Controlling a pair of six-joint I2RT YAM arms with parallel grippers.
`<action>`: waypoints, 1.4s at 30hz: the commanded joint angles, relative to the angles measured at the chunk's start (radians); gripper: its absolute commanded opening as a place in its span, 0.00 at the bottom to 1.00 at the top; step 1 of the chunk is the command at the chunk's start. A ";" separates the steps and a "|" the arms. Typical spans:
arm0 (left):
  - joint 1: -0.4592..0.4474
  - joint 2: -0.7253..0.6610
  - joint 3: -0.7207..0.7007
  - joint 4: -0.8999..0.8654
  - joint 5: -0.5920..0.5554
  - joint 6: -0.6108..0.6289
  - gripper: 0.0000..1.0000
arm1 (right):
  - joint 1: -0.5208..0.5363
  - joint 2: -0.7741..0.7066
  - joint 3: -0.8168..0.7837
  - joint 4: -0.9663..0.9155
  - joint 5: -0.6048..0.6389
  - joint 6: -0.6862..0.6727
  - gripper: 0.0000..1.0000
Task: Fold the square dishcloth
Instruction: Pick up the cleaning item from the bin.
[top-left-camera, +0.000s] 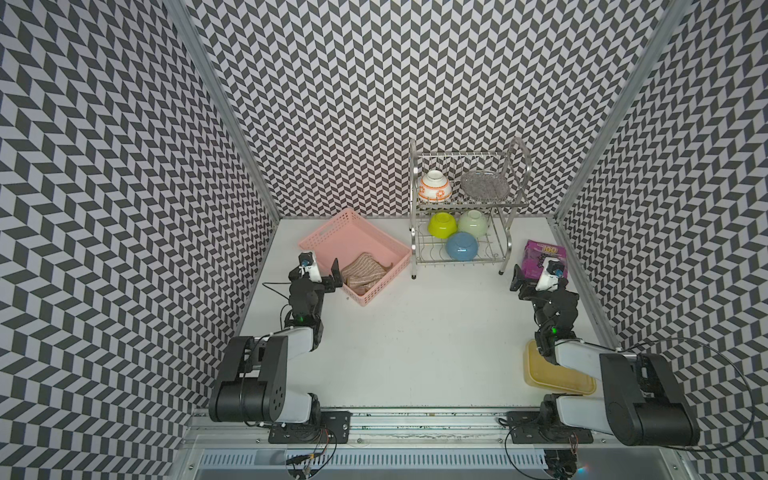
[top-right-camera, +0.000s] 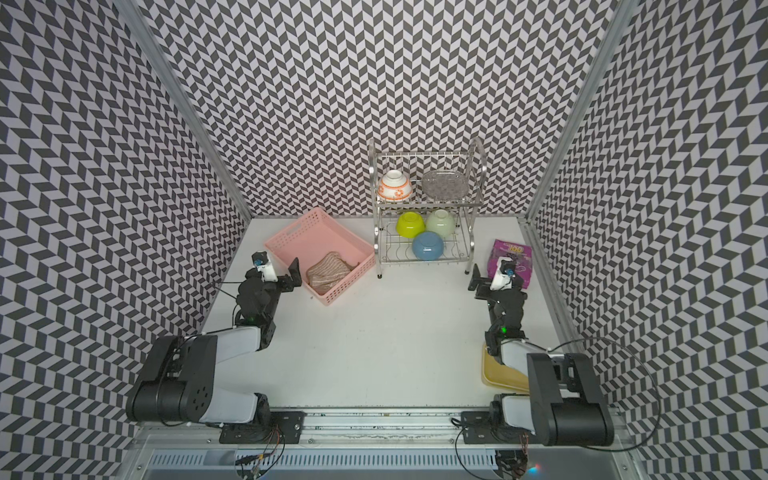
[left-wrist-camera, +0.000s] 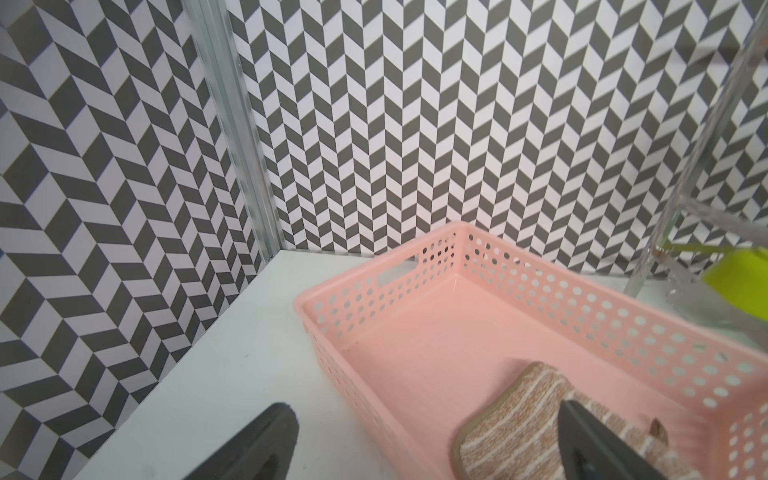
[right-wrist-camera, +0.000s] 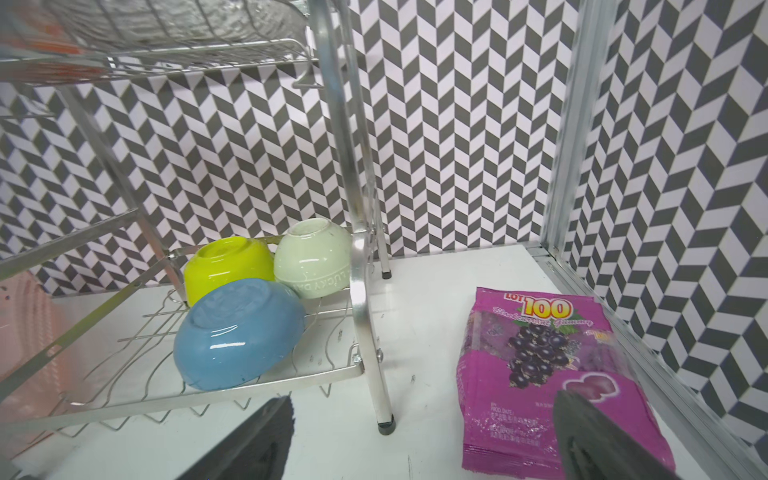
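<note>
The square dishcloth (top-left-camera: 365, 272) (top-right-camera: 330, 272), striped brownish-pink and cream with tan edging, lies bunched in the near end of the pink basket (top-left-camera: 324, 228) (top-right-camera: 291, 230). My left gripper (top-left-camera: 332, 277) (top-right-camera: 293, 277) is open at the basket's near left wall. In the left wrist view the left gripper (left-wrist-camera: 424, 415) straddles that basket (left-wrist-camera: 357, 291) wall: one finger is over the table, the other over the dishcloth (left-wrist-camera: 511, 432). It holds nothing. My right gripper (top-left-camera: 519, 284) (top-right-camera: 477, 284) (right-wrist-camera: 424, 401) is open and empty at the right, far from the cloth.
A metal dish rack (top-left-camera: 469, 203) with several upturned bowls, a blue bowl (top-left-camera: 462, 246) nearest, stands right of the basket. A purple candy bag (top-left-camera: 540, 253) (right-wrist-camera: 536, 374) lies by the right gripper. A yellow tray (top-left-camera: 544, 376) sits under the right arm. Patterned walls close three sides.
</note>
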 joint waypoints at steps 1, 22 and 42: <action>-0.001 -0.046 0.065 -0.225 -0.023 -0.112 1.00 | 0.003 -0.018 0.080 -0.128 0.102 0.078 1.00; -0.220 0.364 0.674 -0.922 -0.014 -0.197 1.00 | 0.003 0.016 0.274 -0.446 0.172 0.149 1.00; -0.260 0.643 0.911 -1.064 -0.088 -0.183 0.02 | 0.003 -0.005 0.256 -0.422 0.150 0.151 1.00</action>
